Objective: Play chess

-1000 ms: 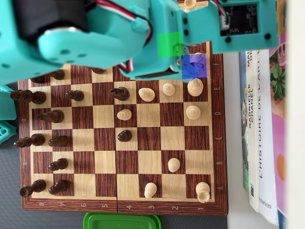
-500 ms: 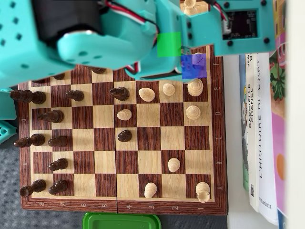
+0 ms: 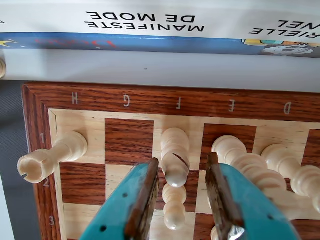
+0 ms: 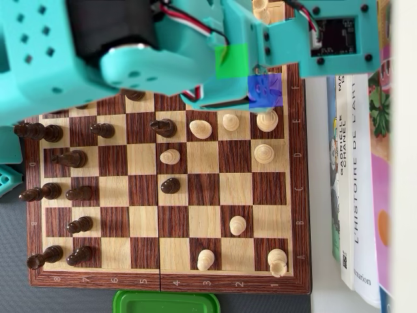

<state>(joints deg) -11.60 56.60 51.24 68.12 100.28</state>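
1. Leaning over at the 9 o'clock edge of the wrist view, a pale rook (image 3: 50, 156) sits on the H file of the chessboard (image 3: 150, 100).
2. Dead centre, the teal gripper (image 3: 180, 187) has its jaws spread apart, a light bishop (image 3: 175, 155) standing in the gap, neither pad clearly touching it.
3. Over at 3 o'clock, two taller pale pieces (image 3: 250, 165) crowd the E and D files.
4. From overhead, the arm (image 4: 130, 52) covers the board's 12 o'clock side.

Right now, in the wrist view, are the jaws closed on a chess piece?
No: the jaws stand apart, with the light bishop and a light pawn in the gap, touching neither.
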